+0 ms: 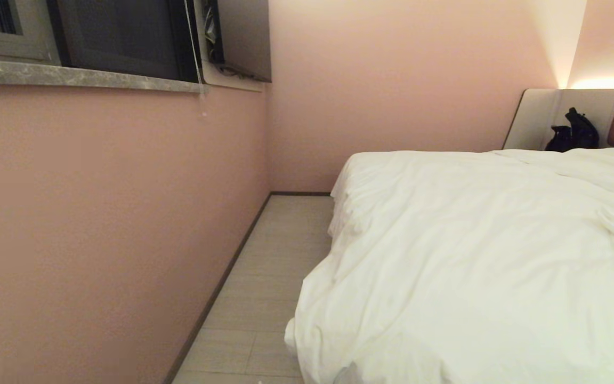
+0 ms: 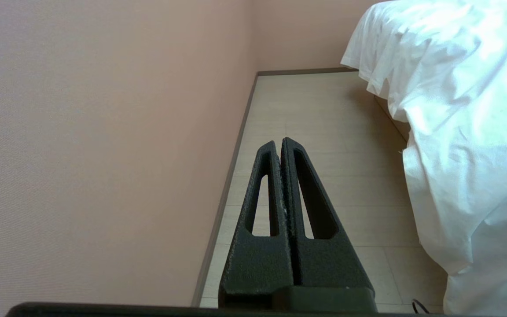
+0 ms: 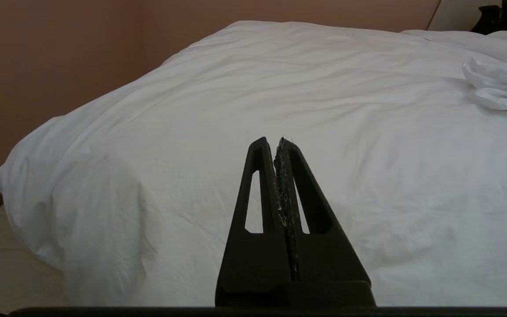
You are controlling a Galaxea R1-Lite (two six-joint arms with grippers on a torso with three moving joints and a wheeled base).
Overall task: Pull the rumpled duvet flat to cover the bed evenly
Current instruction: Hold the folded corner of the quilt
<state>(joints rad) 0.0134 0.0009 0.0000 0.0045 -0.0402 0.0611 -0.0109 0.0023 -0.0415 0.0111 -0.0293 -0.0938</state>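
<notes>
- Duvet (image 1: pixel 477 256): white, softly wrinkled, spread over the bed (image 1: pixel 539 114), its edge hanging toward the floor (image 1: pixel 264 298); one bunched fold near the headboard side.
- Right gripper (image 3: pixel 277 141): jaws pressed together, empty, poised over the duvet.
- Left gripper (image 2: pixel 278 143): jaws together, empty, above the floor beside the bed.
- Pink wall (image 1: pixel 99 224): alongside.

The left gripper (image 2: pixel 281 141) sits at the lower centre of its wrist view, its two black fingers pressed together, holding nothing. The right gripper (image 3: pixel 275 141) sits lower centre of its own view, fingers likewise closed and empty. Neither arm appears in the head view.
</notes>
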